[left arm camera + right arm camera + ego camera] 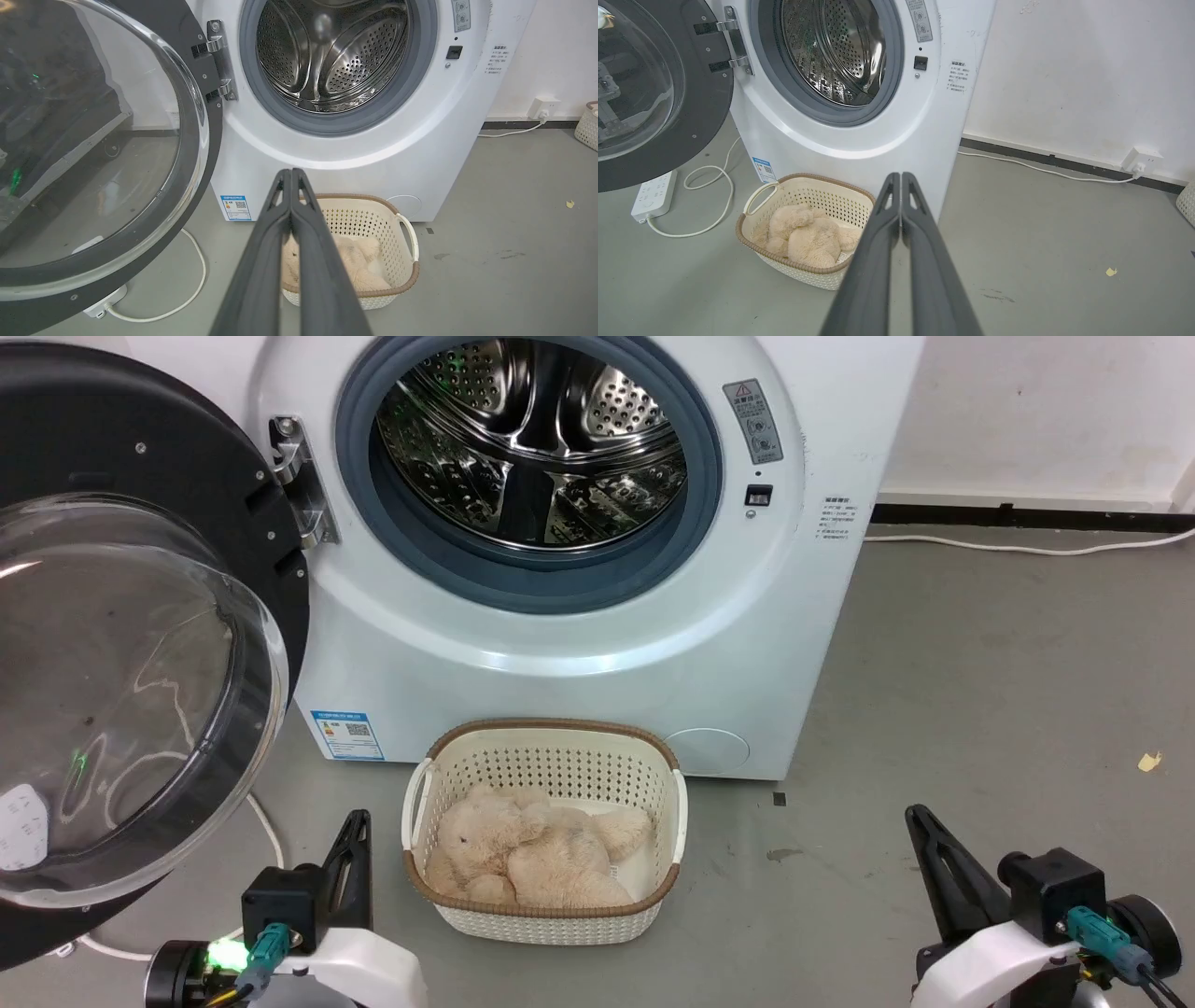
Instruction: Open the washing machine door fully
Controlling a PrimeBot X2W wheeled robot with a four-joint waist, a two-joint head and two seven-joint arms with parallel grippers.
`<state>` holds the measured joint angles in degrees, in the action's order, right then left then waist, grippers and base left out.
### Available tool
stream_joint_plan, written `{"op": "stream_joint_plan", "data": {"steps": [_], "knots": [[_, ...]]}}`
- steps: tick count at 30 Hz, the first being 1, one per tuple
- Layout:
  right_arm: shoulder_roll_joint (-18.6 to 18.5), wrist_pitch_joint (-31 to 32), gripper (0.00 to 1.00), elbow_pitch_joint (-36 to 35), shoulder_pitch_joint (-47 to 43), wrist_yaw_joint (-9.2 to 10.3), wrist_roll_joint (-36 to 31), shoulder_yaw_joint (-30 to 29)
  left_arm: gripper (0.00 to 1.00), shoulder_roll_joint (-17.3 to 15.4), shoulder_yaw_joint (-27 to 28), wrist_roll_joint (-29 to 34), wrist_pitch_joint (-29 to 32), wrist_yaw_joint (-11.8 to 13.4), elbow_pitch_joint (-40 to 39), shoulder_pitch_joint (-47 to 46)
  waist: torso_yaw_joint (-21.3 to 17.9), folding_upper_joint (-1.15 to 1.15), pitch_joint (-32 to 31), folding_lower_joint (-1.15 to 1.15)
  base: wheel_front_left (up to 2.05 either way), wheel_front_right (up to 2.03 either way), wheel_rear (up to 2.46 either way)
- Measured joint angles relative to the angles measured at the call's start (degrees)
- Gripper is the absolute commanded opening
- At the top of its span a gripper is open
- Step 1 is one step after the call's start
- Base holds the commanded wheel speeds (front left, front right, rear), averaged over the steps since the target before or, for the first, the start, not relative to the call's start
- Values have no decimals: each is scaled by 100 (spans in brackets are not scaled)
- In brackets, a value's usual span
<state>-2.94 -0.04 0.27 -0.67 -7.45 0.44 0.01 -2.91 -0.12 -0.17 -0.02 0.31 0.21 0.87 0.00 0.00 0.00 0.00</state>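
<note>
Opening is judged done: washing machine door (131, 653) is swung wide | left gripper (290, 171) and right gripper (901, 175) are pressed closed, nothing held | next: only a check is needed.

grey floor (980, 709), washing machine (560, 653) on it, cream laundry basket (551, 919) just before it, power strip (654, 196), yellow scrap (1149, 762)

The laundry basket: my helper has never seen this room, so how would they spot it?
Find the white front-loading washing machine with its black-rimmed door swung open. On the grey floor right before it stands the laundry basket. It is cream, perforated and brown-rimmed, and holds a beige plush toy.
</note>
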Motion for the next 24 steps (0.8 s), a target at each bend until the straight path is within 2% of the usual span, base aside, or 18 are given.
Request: {"op": "stream_joint_plan", "data": {"steps": [24], "knots": [[0, 0, 0, 0, 0, 0, 0, 0, 0, 0, 1, 0, 0, 0, 0, 0, 0, 0, 0, 0, 0, 0, 0]]}}
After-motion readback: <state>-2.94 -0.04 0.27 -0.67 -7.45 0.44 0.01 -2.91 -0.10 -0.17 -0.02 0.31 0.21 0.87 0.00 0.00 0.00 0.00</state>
